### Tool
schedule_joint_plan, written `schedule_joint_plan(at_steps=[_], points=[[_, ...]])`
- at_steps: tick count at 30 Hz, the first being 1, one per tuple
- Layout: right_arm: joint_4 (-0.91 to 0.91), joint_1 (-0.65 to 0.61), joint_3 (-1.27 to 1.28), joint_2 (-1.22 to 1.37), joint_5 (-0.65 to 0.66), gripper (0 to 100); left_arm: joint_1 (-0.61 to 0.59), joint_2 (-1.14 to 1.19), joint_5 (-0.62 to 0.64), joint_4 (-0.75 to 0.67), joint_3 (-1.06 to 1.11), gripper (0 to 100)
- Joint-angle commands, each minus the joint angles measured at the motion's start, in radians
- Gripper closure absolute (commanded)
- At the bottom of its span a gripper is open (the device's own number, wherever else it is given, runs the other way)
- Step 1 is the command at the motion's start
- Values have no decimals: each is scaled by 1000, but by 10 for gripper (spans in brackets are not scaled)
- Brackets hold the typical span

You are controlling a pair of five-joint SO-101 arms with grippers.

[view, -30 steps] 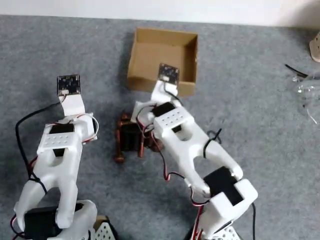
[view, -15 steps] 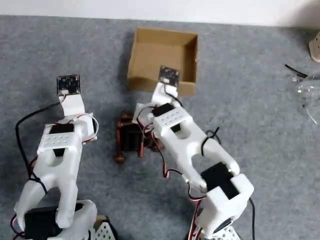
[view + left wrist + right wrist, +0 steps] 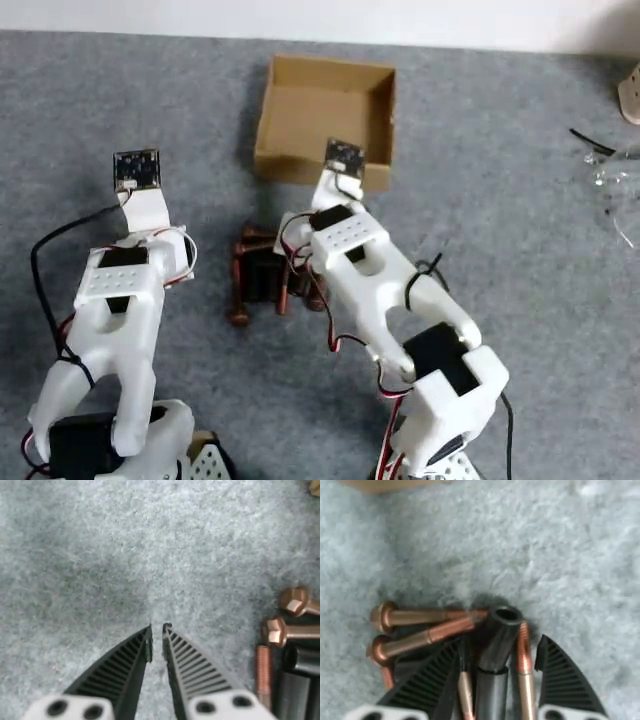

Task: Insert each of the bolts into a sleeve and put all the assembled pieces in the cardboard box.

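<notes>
Right gripper (image 3: 500,642) part open over black tube sleeve (image 3: 500,625) + copper hex-head bolts (image 3: 420,616) — nothing assembled afaict, brown cardboard box (image 3: 300,165) unfilled atm.

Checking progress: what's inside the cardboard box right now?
The cardboard box shows a bare floor, nothing on it. The right arm's wrist camera covers part of its near edge.
</notes>
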Motion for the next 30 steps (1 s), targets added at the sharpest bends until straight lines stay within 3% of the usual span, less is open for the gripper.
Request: schedule_joint_plan(at_steps=[1,9,15,30], points=[[5,24,-5,-10,-12,796,-4,-1,3,-18,-5,947],[1,25,-12,-10,-12,797,-2,-1,3,-18,-5,947],[-44,25,-12,36,-8,868,-1,-1,3,-18,-5,947],[-39,25,-16,116,-6,908,-1,-1,3,-18,-5,947]])
